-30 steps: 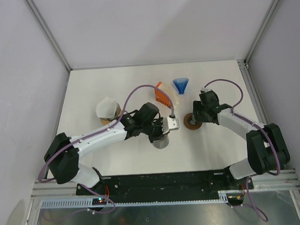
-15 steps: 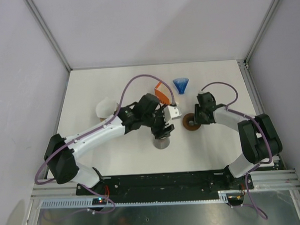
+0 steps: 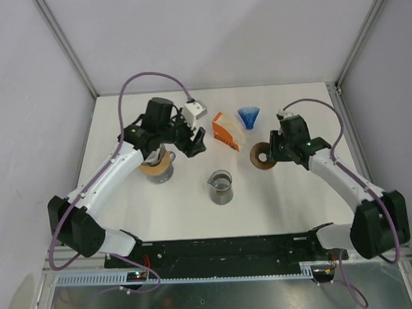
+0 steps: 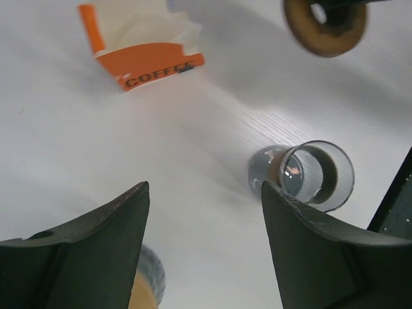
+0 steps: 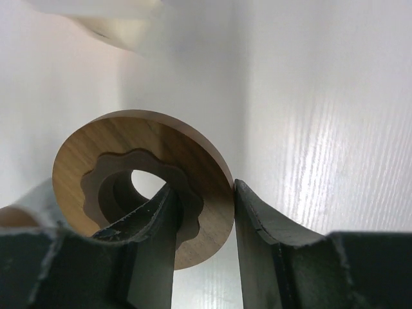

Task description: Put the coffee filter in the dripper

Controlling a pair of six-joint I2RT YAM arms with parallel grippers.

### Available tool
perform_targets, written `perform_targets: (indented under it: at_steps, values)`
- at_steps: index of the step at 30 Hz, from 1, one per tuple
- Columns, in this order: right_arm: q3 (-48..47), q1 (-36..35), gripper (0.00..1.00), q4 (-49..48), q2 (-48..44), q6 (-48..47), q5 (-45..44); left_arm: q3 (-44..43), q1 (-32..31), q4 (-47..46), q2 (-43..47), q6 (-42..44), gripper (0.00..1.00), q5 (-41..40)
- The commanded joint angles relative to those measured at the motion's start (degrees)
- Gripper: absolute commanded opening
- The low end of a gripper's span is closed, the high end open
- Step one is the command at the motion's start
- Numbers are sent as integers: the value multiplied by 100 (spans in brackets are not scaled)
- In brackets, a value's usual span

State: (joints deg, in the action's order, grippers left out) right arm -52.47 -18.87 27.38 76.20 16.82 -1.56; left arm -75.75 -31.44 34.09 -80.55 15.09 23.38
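Observation:
The dripper, a blue ribbed cone (image 3: 248, 117), lies on its side at the back of the table. The coffee filter is hidden; my left arm covers the tan-topped glass stand (image 3: 157, 167) at the left. Above and to the right of that stand, my left gripper (image 3: 195, 141) (image 4: 205, 193) hangs open with nothing between its fingers. My right gripper (image 3: 269, 154) (image 5: 206, 190) is shut on a wooden ring (image 5: 138, 174) (image 3: 261, 157). One finger passes through the ring's hole and the other presses its outer rim. The ring is tilted up off the table.
An orange coffee packet (image 3: 224, 132) (image 4: 151, 61) lies left of the dripper. A clear glass cup (image 3: 221, 187) (image 4: 309, 177) stands in the middle, nearer the arm bases. White walls close in the table at the left, back and right.
My left gripper opened and swung from over the glass cup up toward the back of the table. My right gripper closed on the wooden ring and tipped it up.

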Motion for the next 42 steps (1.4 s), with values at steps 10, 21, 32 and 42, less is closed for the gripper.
perform_targets:
  at_steps: [10,21,32,42]
  values:
    - [-2705,-2039,5,1790,358,-661,269,339,1282,-41,532,-496,76,895]
    - [-3679,-2692,13,2564,1618,-1020,28,503,1596,-80,612,-543,77,1212]
    - [-3625,-2861,20,2456,1920,-1091,166,536,1662,-91,634,-542,76,1325]
    - [-3414,-2965,32,2381,1943,-1137,281,539,1681,-94,618,-536,76,1384]
